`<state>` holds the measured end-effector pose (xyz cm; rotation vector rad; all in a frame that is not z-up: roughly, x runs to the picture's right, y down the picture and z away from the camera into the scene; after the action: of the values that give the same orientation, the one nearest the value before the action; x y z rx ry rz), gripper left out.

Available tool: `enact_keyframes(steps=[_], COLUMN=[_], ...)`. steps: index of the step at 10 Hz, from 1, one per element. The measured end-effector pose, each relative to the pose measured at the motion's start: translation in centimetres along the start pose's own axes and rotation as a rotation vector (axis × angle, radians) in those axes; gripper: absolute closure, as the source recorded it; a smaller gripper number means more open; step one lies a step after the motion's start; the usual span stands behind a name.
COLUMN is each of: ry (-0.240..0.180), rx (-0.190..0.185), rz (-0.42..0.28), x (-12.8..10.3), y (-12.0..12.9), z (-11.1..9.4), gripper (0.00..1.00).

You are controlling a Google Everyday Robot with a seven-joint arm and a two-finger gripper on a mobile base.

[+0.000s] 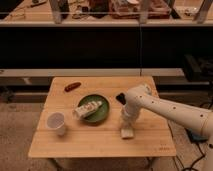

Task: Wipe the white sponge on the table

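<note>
The white sponge (127,132) lies flat on the light wooden table (100,142), right of centre and near the front edge. My gripper (127,123) points straight down onto the sponge's top and touches it. The white arm (165,110) reaches in from the right, with its elbow above the table's right side. The sponge's far end is hidden under the gripper.
A green plate (102,114) holding a pale printed packet (88,108) sits at the table's centre. A white cup (56,122) stands front left. A reddish-brown oblong object (72,86) lies at the back left. A small black object (120,98) lies behind the gripper.
</note>
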<state>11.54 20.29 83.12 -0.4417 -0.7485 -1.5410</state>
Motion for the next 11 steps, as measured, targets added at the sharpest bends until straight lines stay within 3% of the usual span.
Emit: enact_keyframes(steps=[3, 7, 9, 11], ry=[-0.006, -0.022, -0.03, -0.04], rx=[-0.015, -0.042, -0.028, -0.014], rz=[0.005, 0.025, 0.015, -0.023], x=[-0.9, -4.9, -6.5, -7.5], y=[-0.3, 4.2, 4.1, 2.4], z=[0.2, 0.2, 0.5, 1.1], gripper=[0.98, 1.0, 1.0, 1.0])
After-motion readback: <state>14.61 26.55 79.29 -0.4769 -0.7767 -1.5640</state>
